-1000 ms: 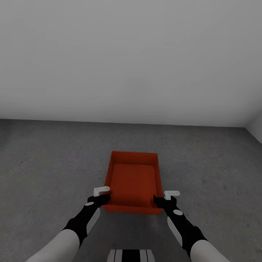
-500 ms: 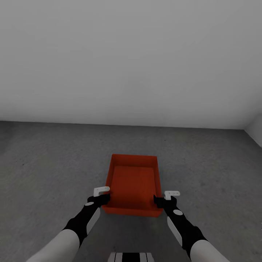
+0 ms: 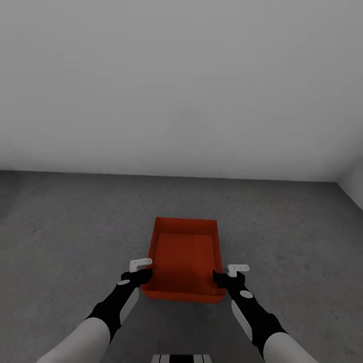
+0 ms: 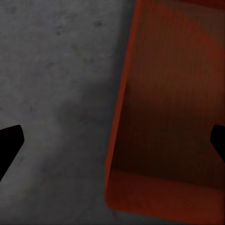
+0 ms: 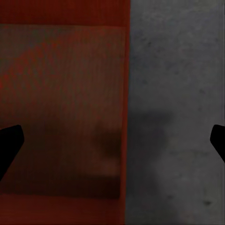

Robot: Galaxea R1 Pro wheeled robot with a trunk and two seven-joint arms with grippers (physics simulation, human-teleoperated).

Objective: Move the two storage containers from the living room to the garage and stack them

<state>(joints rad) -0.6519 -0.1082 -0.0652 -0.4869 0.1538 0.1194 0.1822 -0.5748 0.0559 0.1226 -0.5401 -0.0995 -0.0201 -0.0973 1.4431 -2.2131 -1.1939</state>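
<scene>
Nearest the robot, the left hand (image 3: 143,276) and right hand (image 3: 220,278) sit at the two near corners of one orange-red storage container (image 3: 185,256). In each wrist view the fingers are spread wide, one finger over the bin's inside and the other over the concrete, astride the long wall without pinching it. The open-topped container (image 4: 164,112) lies on the dark grey mottled garage floor (image 3: 75,227), its far end pointing toward the plain white wall (image 3: 181,85) beyond, with a second wall (image 3: 354,181) at the right edge.
</scene>
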